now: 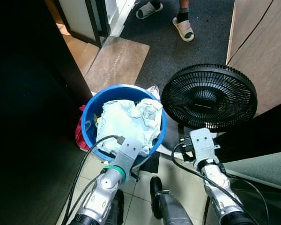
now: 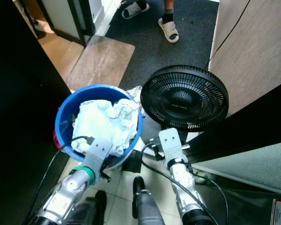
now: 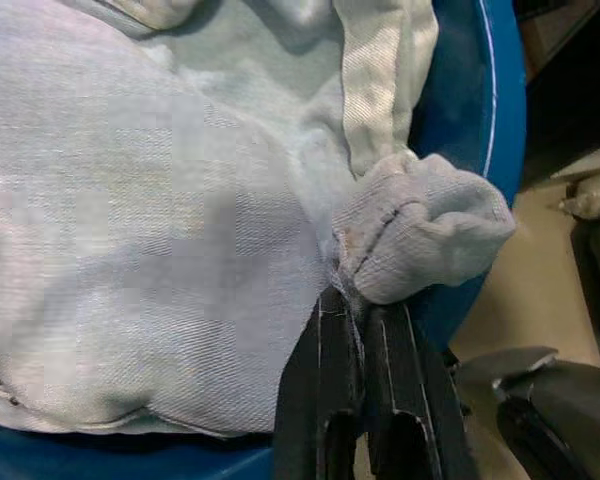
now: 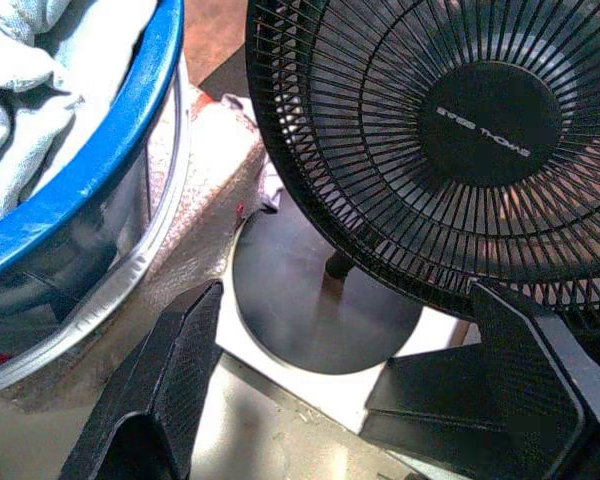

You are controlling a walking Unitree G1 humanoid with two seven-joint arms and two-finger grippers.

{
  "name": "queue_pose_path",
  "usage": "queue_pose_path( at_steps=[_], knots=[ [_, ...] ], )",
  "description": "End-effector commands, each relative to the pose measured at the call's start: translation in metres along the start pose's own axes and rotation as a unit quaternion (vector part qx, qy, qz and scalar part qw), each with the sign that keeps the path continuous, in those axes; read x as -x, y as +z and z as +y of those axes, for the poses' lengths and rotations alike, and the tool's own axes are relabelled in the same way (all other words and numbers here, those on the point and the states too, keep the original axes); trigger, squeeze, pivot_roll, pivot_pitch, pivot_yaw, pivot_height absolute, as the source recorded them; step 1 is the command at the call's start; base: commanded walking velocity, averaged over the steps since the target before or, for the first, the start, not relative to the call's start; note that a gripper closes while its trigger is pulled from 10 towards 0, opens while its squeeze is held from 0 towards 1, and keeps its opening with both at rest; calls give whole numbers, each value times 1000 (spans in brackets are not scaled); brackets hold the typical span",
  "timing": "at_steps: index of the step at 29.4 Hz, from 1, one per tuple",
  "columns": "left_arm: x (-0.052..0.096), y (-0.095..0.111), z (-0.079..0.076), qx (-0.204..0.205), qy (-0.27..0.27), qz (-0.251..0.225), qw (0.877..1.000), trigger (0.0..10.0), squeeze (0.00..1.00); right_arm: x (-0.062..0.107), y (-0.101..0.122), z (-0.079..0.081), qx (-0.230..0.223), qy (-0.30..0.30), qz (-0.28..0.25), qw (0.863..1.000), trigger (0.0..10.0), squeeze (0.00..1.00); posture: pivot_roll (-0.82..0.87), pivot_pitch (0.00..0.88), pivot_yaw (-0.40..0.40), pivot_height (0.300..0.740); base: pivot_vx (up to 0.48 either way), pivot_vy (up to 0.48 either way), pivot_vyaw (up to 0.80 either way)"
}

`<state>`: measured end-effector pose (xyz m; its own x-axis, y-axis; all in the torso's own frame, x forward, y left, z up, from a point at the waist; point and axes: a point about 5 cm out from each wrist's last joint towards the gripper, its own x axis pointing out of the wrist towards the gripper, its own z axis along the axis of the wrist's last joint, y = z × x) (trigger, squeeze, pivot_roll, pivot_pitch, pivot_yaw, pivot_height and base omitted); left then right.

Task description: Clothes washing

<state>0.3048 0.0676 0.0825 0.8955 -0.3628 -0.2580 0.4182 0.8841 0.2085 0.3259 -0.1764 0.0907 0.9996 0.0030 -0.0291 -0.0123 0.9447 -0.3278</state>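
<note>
Pale denim laundry fills the blue basket, where the left gripper pinches a fold (picking-up step, seemingly), so lifting comes next, while the right gripper hangs spread near the fan.

Probably a home: laundry bucket, floor fan.
</note>
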Motion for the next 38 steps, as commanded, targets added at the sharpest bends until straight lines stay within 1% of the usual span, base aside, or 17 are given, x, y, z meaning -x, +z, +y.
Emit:
queue_pose_path(
  at_steps=[1,14,15,16,17,18,19,20,22,23,25,27,28,29,35,37,38],
  knots=[
    [4,-14,-5,5,-5,21,1000,0,0,9,-18,7,-1,11,34,999,10000,0,41,495,62,740,0,0,0],
    [8,-6,-5,4,-3,-2,1000,0,0,11,-20,5,-4,4,34,999,10000,0,48,471,79,740,0,0,0],
    [15,9,4,3,6,-36,999,3059,0,11,-14,6,-17,1,22,1000,10000,0,61,420,78,740,0,0,0],
    [15,9,4,3,6,-36,999,3059,0,11,-14,6,-17,1,22,1000,10000,0,61,420,78,740,0,0,0],
    [24,31,15,7,20,-75,997,10000,0,11,-4,9,-35,-1,2,999,10000,0,72,392,76,740,0,0,0],
    [34,53,26,17,32,-114,993,10000,0,11,6,12,-52,-2,-17,998,10000,0,82,367,72,740,0,0,0],
    [34,53,26,17,32,-114,993,10000,0,11,6,12,-52,-2,-17,998,10000,0,82,367,72,740,0,0,0],
    [40,66,32,24,38,-137,989,10000,0,12,13,14,-63,-1,-29,998,10000,0,82,367,72,740,0,0,0],
    [40,66,32,24,38,-137,989,10000,0,12,13,14,-63,-1,-29,998,10000,0,82,367,72,740,0,0,0],
    [47,85,40,36,48,-166,984,10000,0,14,21,20,-75,5,-44,996,10000,0,97,320,63,740,0,0,0],
    [47,85,40,36,48,-166,984,10000,0,14,21,20,-75,5,-44,996,10000,0,97,320,63,740,0,0,0],
    [56,116,53,62,63,-217,972,10000,0,18,35,33,-94,19,-71,993,10000,0,109,243,53,740,0,0,0],
    [56,116,53,62,63,-217,972,10000,0,18,35,33,-94,19,-71,993,10000,0,109,243,53,740,0,0,0],
    [60,134,60,76,70,-245,964,10000,0,18,43,34,-104,18,-87,991,10000,0,112,184,44,740,0,0,0],
    [68,167,75,80,82,-302,946,10000,0,15,61,25,-122,-1,-123,985,10000,0,116,89,27,740,0,0,0],
    [74,177,81,71,89,-319,941,10000,0,15,70,22,-128,-5,-139,982,10000,0,116,59,20,740,0,0,0],
    [79,183,86,49,94,-331,938,10000,0,15,79,19,-130,-6,-157,979,10000,0,119,22,9,740,0,0,0]
  ],
)
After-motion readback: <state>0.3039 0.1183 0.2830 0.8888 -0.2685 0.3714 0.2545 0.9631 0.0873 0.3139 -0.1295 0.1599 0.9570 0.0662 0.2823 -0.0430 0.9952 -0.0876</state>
